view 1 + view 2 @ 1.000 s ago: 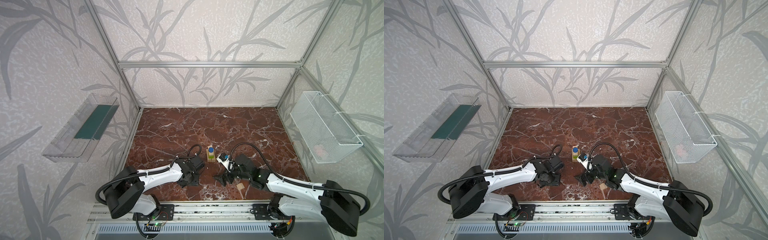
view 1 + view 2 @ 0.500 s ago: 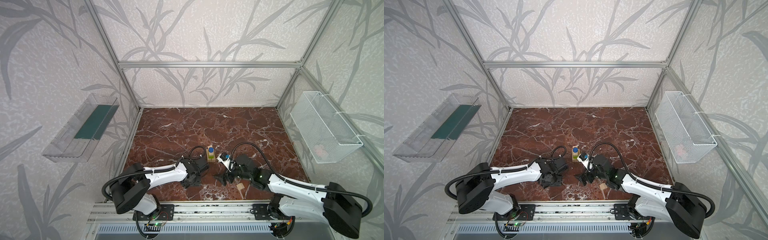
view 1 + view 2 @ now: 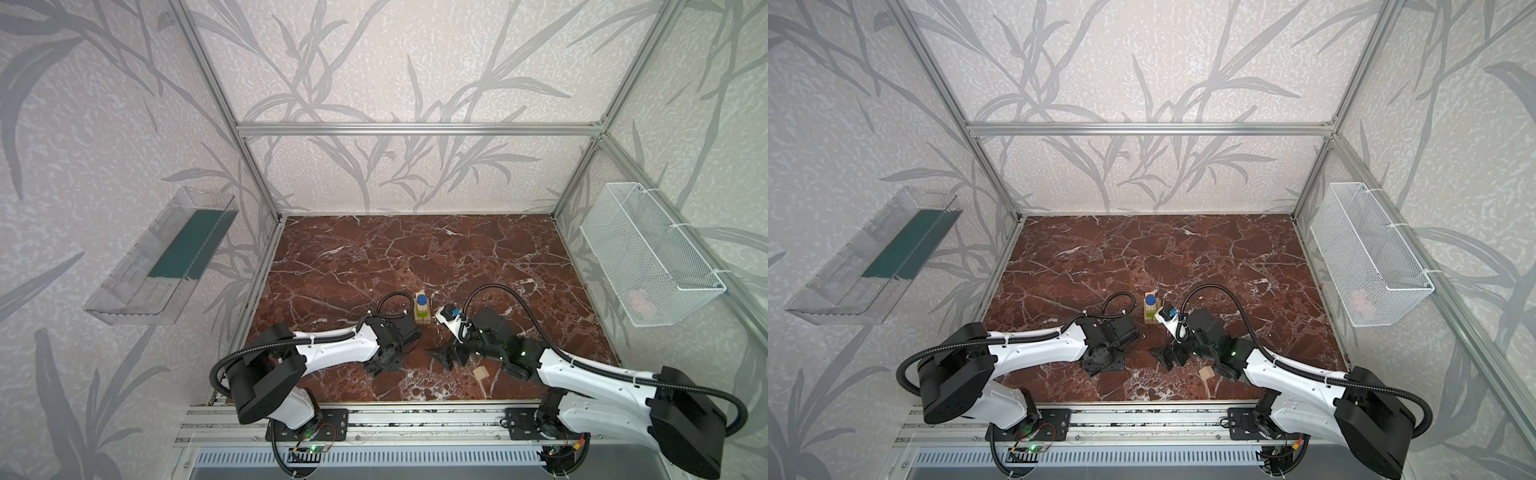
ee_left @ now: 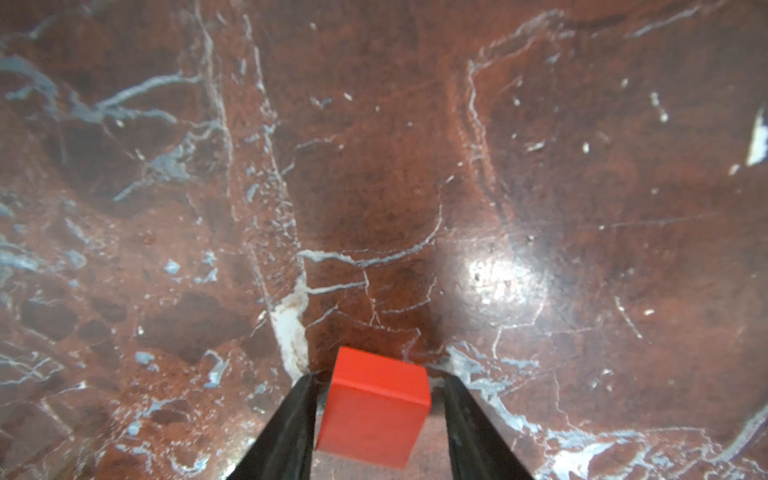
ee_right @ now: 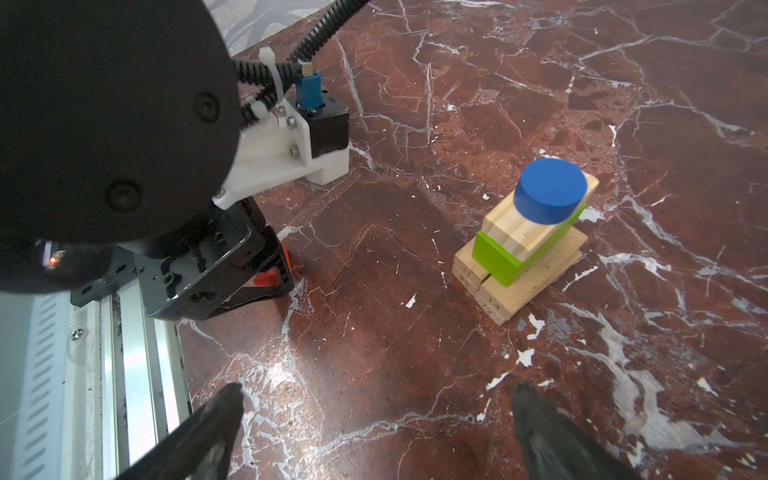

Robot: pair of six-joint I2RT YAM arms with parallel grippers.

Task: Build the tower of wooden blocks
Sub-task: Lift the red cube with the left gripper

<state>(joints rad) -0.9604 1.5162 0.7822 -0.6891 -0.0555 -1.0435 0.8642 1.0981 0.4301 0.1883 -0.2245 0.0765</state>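
Note:
The wood block tower (image 3: 422, 311) (image 3: 1151, 308) stands mid-floor: pale bars (image 5: 519, 286) at the base, then a lime-green bar (image 5: 496, 257) under a pale bar, and a blue disc (image 5: 548, 195) on top. The red block (image 4: 374, 411) lies on the marble. My left gripper (image 4: 380, 378) (image 3: 382, 365) points down with a finger on each side of it; it is open, and a thin gap shows at the right finger. My right gripper (image 5: 374, 399) (image 3: 440, 357) is wide open and empty, low over the floor in front of the tower. A pale wedge piece (image 3: 482, 372) (image 3: 1206, 373) lies near the right arm.
The left arm's wrist and camera mount (image 5: 299, 137) sit close to the left of the tower. A metal rail (image 3: 374, 415) borders the front edge. A wire basket (image 3: 648, 257) hangs on the right wall and a clear tray (image 3: 162, 253) on the left wall.
The left arm has shifted slightly and its jaws have narrowed around the red block. The right arm has barely moved and stays open.

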